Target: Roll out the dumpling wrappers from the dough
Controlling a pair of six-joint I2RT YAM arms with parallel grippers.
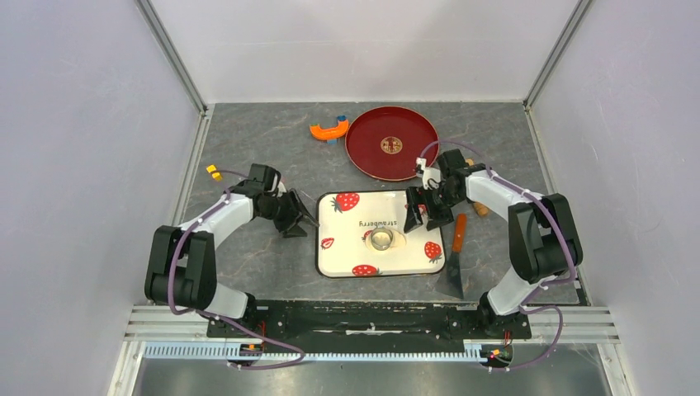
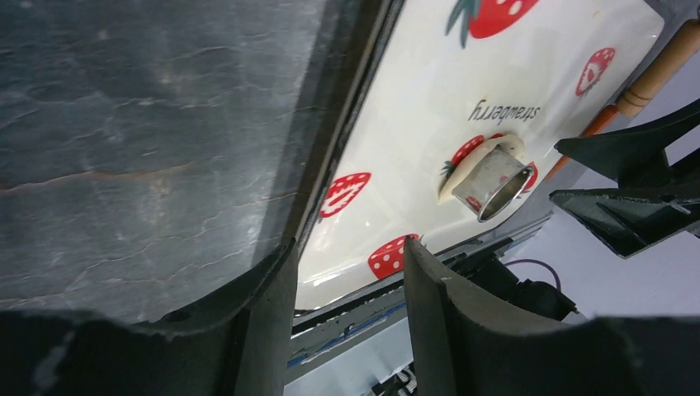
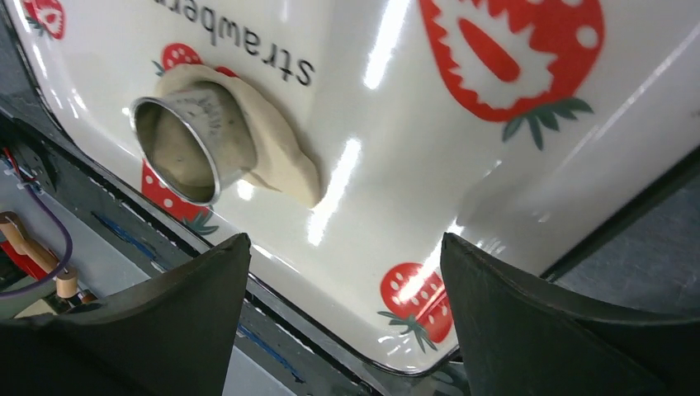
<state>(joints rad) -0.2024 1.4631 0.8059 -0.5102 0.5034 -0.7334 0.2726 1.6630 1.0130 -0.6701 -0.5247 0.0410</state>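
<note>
A flattened, pale beige dough sheet (image 3: 285,161) lies on the white strawberry tray (image 1: 347,256). A metal ring cutter (image 1: 381,239) stands on the sheet and covers most of it. The sheet's edge also shows round the ring (image 2: 494,177) in the left wrist view. My left gripper (image 1: 299,221) is open and empty, low at the tray's left edge (image 2: 348,247). My right gripper (image 1: 425,216) is open and empty over the tray's right end (image 3: 345,243), a little right of the ring. No separate round wrappers show.
A red round plate (image 1: 391,142) sits behind the tray, with an orange tool (image 1: 328,130) to its left. A scraper with an orange handle (image 1: 456,256) lies right of the tray. A wooden roller (image 2: 660,70) lies partly hidden by my right arm.
</note>
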